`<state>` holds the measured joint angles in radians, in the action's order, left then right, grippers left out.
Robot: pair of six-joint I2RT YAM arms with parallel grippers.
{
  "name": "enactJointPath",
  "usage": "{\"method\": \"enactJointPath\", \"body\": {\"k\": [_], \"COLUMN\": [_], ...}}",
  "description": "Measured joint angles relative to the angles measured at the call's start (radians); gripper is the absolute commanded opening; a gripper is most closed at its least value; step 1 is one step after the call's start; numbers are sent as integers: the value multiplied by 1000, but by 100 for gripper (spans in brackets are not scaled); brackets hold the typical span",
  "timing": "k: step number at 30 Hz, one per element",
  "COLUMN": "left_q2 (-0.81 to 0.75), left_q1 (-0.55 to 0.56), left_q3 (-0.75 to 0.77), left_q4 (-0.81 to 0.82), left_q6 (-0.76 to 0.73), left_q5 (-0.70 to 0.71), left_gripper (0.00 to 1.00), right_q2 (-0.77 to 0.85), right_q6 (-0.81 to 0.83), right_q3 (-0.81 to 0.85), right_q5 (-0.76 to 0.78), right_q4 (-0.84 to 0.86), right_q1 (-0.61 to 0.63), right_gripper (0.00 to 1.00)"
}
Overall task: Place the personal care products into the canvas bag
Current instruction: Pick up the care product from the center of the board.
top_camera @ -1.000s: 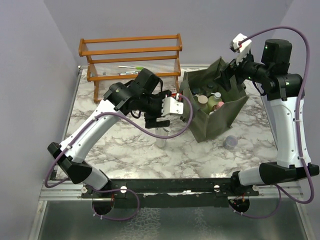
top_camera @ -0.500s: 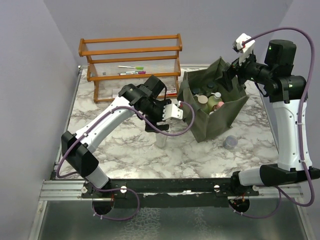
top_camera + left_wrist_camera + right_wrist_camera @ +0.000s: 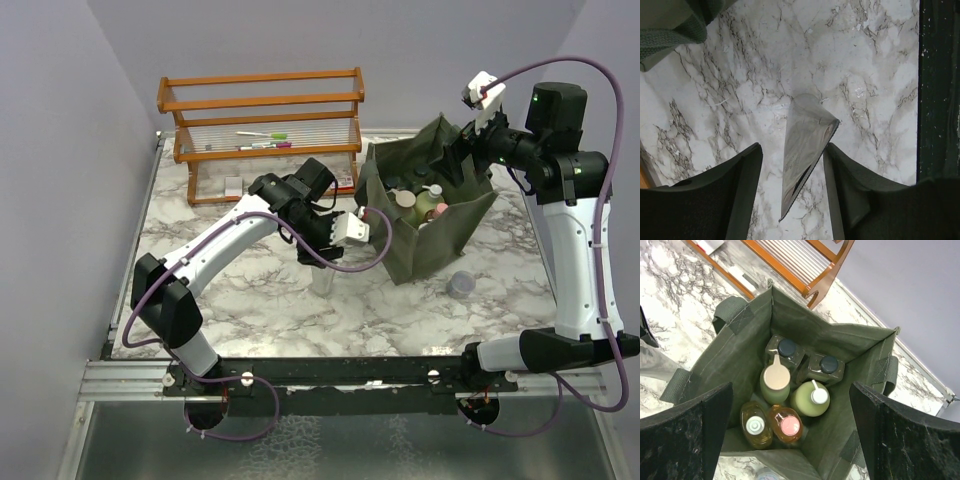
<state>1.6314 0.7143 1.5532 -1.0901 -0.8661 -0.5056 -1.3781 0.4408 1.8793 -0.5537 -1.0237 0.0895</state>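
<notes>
**A:** What had changed over that last second?

**B:** The left arm had folded its elbow in towards the middle, and the left hand (image 3: 792,146) had come down lower, nearer the surface. The silver tube (image 3: 807,145) had not moved.

**A:** Start from the left, then.

**B:** At the back, left of centre, stood the orange rack (image 3: 260,77), with thin pens (image 3: 262,146) lying on its upper shelf. In front of it the left hand pointed down over the marble surface (image 3: 250,300). Its fingers (image 3: 735,190) were apart, with the tube standing upright between them.

**A:** Was it gripping the tube?

**B:** No. The fingers only straddled it, and the pictures didn't show whether either one touched it.

**A:** And further right?

**B:** The bag sat open on the surface, just right of the tube. Six bottles (image 3: 776,380) stood upright inside: two dark-capped, two pale green and two amber. The right hand (image 3: 790,390) hung above the bag's mouth with its fingers spread wide and nothing in them. A small lavender jar (image 3: 461,284) stood on the surface just in front of the bag.
</notes>
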Motion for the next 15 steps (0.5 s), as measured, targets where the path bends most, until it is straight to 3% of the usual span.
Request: {"method": "enactJointPath", "body": {"k": [15], "left_q2": [5], "left_q1": [0], "left_q3": [-22], "left_q4": [21], "left_q6": [0], "left_q5": [-45], "left_gripper": [14], "right_q2": [0], "right_q6": [0], "right_q3": [-9], "right_q5": [-16], "right_q4": [-2], "right_q1": [-6], "right_gripper": [98]}}
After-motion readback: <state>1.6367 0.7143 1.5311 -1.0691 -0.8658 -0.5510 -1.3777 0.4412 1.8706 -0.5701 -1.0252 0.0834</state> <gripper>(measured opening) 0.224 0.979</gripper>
